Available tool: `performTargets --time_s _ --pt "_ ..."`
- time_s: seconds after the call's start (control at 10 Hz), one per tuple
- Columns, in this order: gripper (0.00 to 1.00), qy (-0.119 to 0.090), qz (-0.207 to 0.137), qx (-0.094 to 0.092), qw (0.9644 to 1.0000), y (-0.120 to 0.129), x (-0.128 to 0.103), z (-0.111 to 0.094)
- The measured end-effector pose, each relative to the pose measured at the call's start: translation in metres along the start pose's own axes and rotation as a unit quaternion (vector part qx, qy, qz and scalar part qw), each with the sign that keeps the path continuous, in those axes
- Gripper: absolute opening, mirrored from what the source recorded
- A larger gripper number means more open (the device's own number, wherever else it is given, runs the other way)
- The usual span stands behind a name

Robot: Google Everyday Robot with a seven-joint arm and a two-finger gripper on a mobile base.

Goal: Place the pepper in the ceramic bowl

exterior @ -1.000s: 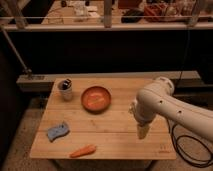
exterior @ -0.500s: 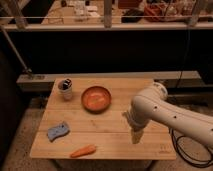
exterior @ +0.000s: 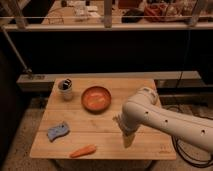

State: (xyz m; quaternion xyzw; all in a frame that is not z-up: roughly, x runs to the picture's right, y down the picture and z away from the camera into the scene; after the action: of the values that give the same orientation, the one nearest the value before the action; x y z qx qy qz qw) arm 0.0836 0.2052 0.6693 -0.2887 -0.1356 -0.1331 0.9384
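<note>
The pepper [exterior: 83, 150], small, orange and tapered, lies on the wooden table [exterior: 105, 122] near its front edge, left of centre. The ceramic bowl [exterior: 96, 98], round and orange-brown, sits empty at the table's middle back. My gripper [exterior: 128, 138] hangs from the white arm over the table's front right part, to the right of the pepper and in front of the bowl, apart from both.
A blue wavy sponge [exterior: 58, 131] lies at the table's left front. A small grey cup [exterior: 65, 89] with dark contents stands at the back left. A dark counter and railing run behind the table. Cables lie on the floor at right.
The arm has swung left and lower over the table, bringing the gripper closer to the pepper's side. The pepper, bowl, sponge and cup have not moved.
</note>
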Motion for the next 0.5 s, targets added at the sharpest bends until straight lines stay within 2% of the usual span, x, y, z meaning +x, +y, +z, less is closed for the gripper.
performTargets --time_s 0.3,0.5 --pt "0.80 -0.012 -0.022 0.002 0.9997 -0.001 -0.012 0.006" --pt "0.80 -0.021 -0.037 0.003 0.9991 -0.007 -0.039 0.014"
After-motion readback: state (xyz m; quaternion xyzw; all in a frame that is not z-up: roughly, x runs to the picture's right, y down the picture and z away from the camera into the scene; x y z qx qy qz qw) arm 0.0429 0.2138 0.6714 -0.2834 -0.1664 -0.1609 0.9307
